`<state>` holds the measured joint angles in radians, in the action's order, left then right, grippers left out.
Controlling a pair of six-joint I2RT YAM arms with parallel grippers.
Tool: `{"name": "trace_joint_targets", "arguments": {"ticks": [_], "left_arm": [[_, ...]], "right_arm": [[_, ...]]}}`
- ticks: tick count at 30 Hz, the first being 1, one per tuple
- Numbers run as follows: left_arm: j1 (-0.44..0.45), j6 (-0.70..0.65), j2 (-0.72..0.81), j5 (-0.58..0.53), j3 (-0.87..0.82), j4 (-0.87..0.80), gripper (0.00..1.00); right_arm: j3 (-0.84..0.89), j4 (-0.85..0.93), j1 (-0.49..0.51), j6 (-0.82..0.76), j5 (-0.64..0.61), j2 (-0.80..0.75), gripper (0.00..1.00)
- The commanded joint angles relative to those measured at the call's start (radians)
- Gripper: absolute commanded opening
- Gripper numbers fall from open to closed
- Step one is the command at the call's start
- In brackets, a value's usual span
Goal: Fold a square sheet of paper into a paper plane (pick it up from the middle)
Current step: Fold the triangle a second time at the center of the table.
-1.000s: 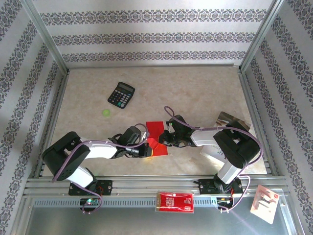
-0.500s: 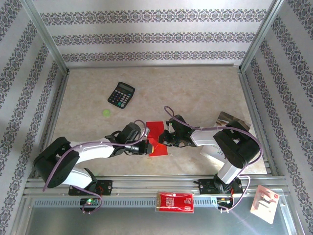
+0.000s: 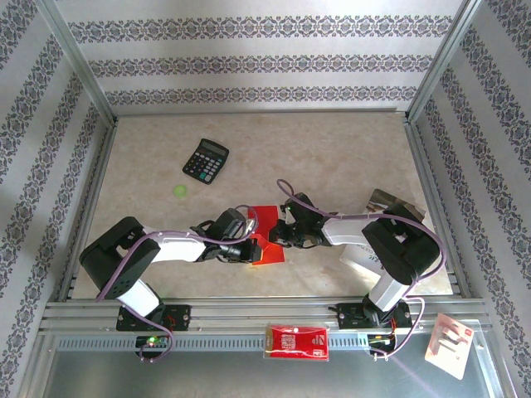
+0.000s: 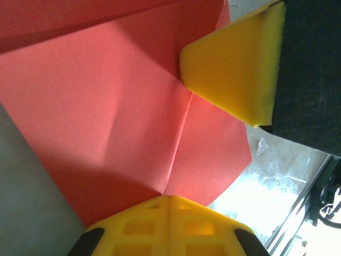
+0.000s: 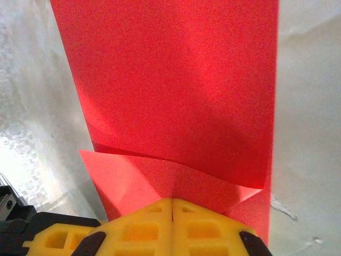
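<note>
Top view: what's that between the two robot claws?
The partly folded red paper lies between the left gripper and right gripper, in the top view.

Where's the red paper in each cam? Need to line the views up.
Top external: paper near the table's front middle, between left gripper and right gripper.
Left wrist: paper covers the left and middle, above the shut left gripper.
Right wrist: paper runs top to bottom through the middle, above the shut right gripper.
Shared landmark: the pale marbled table beside the paper.
</note>
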<state>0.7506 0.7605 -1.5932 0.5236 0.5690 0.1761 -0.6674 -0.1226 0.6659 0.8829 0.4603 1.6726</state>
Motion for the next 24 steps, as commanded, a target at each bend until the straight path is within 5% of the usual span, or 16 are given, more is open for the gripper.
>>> {"name": "trace_joint_targets", "arguments": {"ticks": [1, 8, 24], "left_arm": [[-0.005, -0.017, -0.034, -0.024, -0.052, -0.032, 0.0], [-0.005, -0.016, -0.033, -0.024, -0.075, -0.032, 0.0], [-0.005, -0.027, -0.032, -0.024, -0.084, -0.04, 0.0]], "right_arm": [[-0.017, 0.161, 0.011, -0.055, -0.049, -0.009, 0.02], [0.008, 0.089, 0.034, -0.009, -0.004, -0.079, 0.07], [0.049, -0.033, 0.103, 0.078, -0.011, -0.057, 0.01]]}}
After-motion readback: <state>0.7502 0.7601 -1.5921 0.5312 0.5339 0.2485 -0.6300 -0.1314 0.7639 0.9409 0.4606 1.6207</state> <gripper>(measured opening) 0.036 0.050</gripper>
